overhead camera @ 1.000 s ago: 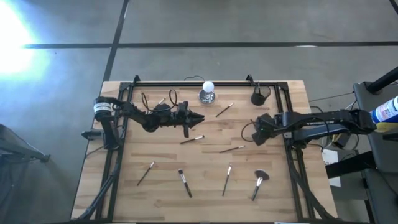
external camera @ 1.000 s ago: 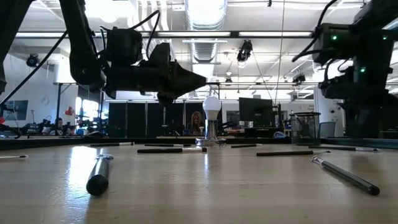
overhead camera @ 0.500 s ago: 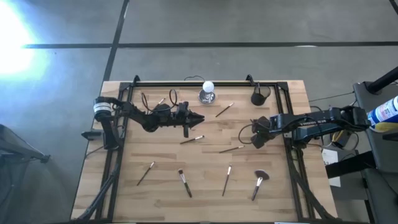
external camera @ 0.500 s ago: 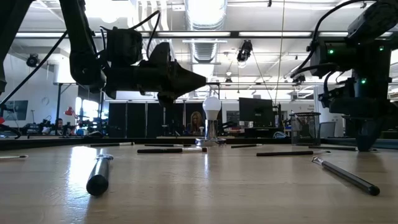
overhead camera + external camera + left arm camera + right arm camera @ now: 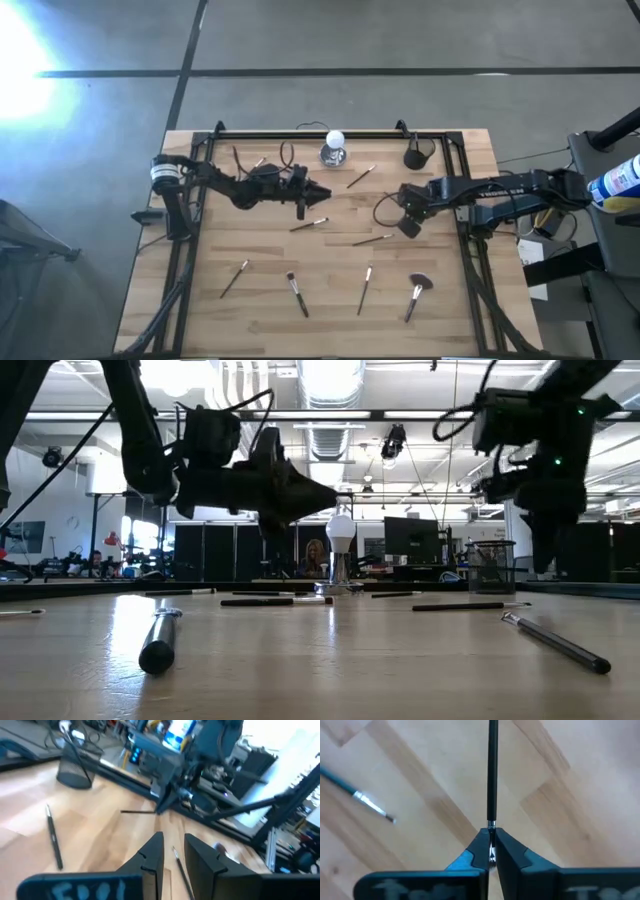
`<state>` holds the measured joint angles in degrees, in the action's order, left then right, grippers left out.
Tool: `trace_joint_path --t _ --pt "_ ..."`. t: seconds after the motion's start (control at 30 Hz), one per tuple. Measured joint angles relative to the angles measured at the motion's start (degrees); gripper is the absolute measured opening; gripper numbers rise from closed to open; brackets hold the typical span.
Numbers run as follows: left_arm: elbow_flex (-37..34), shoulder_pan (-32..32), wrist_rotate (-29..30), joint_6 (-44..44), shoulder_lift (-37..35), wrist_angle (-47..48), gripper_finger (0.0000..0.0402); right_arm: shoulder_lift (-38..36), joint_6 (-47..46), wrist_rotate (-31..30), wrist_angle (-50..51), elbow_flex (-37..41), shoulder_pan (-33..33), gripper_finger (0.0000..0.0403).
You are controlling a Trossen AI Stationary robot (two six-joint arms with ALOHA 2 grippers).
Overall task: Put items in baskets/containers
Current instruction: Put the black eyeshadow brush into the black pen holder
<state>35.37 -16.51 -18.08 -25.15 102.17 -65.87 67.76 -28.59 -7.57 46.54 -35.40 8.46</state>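
Held brush (image 5: 492,770): we find a black-handled brush clamped in the right gripper (image 5: 491,832). The fingers are closed together on its metal collar, and the handle runs straight out ahead of them. In the left wrist view the same brush shows as a thin dark line sticking out sideways from that gripper. The gripper hangs above the right-middle of the table (image 5: 460,310), clear of the wood in the low view.

Cup (image 5: 413,157): we find the black mesh cup upright near the far edge on the right side, beyond the right gripper and apart from it. We cannot tell what it contains.

Loose brushes: eight lie flat on the wood, none touching another.
- One (image 5: 361,177) lies between the cup and the silver object (image 5: 334,150).
- One lies behind the left gripper's arm.
- Two lie mid-table, one (image 5: 308,224) and another (image 5: 372,240).
- Four lie in the near row: (image 5: 234,278), (image 5: 297,294), (image 5: 366,289) and the fan brush (image 5: 417,295).

Left gripper (image 5: 172,837): it is raised over the left-middle of the table, pointing toward the centre. Its fingers (image 5: 152,852) stand a little apart, and we see nothing held between them.
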Motion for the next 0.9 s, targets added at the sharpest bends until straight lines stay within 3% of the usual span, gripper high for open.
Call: trace_joint_path --t 0.13,0.23,0.53,0.7,0.9 --pt "1.71 0.38 -8.47 -1.47 0.00 3.80 0.0053 3.32 11.30 -1.18 -0.06 -5.86 -1.03 0.0014" --pt "3.42 0.56 -13.11 -9.32 0.00 8.58 0.0047 7.43 20.00 -2.84 0.12 -10.20 -2.60 0.0013" --pt "9.78 0.69 -16.55 -13.65 -0.02 35.22 0.0098 21.94 44.53 -15.72 0.12 -22.49 -9.97 0.0013" --pt "11.14 0.73 -19.44 -14.86 -0.06 37.45 0.0124 28.10 52.50 -19.49 0.10 -27.71 -12.52 0.0011" --pt "11.66 0.87 -18.58 -15.42 -0.09 41.50 0.0128 31.77 57.98 -22.66 -0.79 -32.37 -13.86 0.0011"
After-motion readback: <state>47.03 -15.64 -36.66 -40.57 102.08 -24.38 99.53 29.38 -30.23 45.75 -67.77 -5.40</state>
